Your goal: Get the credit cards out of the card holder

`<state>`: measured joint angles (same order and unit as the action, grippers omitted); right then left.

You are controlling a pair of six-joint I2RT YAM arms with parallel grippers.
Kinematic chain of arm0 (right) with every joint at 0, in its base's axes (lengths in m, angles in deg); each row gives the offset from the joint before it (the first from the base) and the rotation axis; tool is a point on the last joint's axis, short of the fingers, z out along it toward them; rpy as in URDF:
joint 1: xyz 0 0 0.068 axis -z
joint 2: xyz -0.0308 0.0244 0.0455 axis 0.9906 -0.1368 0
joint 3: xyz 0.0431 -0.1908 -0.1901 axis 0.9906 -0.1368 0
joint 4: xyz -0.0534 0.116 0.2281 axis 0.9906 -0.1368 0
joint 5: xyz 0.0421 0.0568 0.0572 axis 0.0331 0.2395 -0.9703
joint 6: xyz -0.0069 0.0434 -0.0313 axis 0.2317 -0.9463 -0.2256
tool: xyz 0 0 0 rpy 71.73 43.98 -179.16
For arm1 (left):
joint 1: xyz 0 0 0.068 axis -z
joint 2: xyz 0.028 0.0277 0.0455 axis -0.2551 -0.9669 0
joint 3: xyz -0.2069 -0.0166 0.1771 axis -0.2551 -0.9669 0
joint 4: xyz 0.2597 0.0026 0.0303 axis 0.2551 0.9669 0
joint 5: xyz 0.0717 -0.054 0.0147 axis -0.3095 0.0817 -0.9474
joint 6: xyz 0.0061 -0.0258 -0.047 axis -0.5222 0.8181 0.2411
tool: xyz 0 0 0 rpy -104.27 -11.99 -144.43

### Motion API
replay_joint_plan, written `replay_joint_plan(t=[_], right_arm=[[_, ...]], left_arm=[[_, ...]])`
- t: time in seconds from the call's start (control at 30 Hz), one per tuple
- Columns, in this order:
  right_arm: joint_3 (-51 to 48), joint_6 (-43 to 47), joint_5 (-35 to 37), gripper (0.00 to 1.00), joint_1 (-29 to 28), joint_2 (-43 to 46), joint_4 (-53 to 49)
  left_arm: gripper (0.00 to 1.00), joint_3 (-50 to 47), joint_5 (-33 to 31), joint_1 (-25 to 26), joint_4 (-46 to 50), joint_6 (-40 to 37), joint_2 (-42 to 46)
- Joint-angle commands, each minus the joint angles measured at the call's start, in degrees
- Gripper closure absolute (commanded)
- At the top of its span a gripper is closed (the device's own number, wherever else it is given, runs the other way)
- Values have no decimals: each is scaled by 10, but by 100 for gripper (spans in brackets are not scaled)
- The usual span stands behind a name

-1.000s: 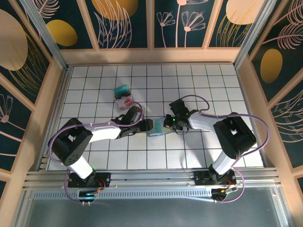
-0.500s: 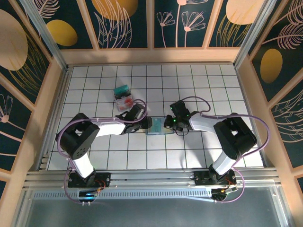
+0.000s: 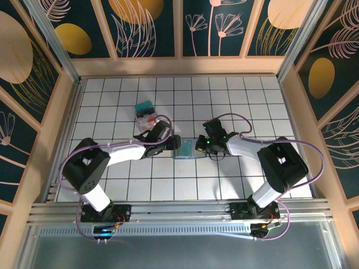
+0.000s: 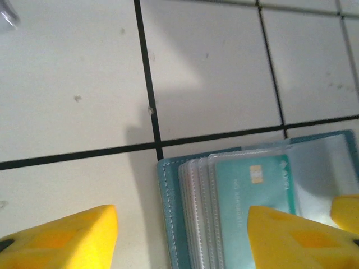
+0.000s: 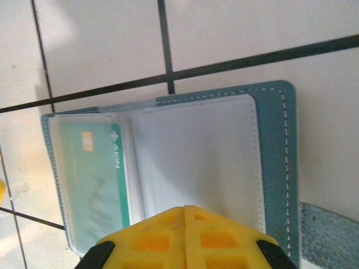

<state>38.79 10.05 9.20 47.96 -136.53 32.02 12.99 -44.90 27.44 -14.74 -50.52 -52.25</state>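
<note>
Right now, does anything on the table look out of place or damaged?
Nothing looks damaged or spilled. The card holder lies open with its clear pockets fanned out, one teal card still tucked inside. A small clear box with something teal and red in it sits further back on the left.

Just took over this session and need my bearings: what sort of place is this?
Probably a purpose-built robot test cell: a white gridded tile floor, floral wall panels boxing it in on three sides, and an aluminium rail along the near edge carrying the arm bases.
</note>
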Motion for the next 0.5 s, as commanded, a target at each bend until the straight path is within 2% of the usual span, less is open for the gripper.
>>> replay_joint_plan(t=[0.0, 0.13, 0.47], right_arm=[[12, -12, 16, 89, 3, 33, -13], [8, -20, 8, 85, 3, 50, 6], [-29, -50, -56, 78, 2, 29, 100]], left_arm=[[35, -10, -31, 0, 21, 5, 41], [34, -14, -26, 1, 7, -1, 47], [49, -29, 22, 21, -66, 14, 2]])
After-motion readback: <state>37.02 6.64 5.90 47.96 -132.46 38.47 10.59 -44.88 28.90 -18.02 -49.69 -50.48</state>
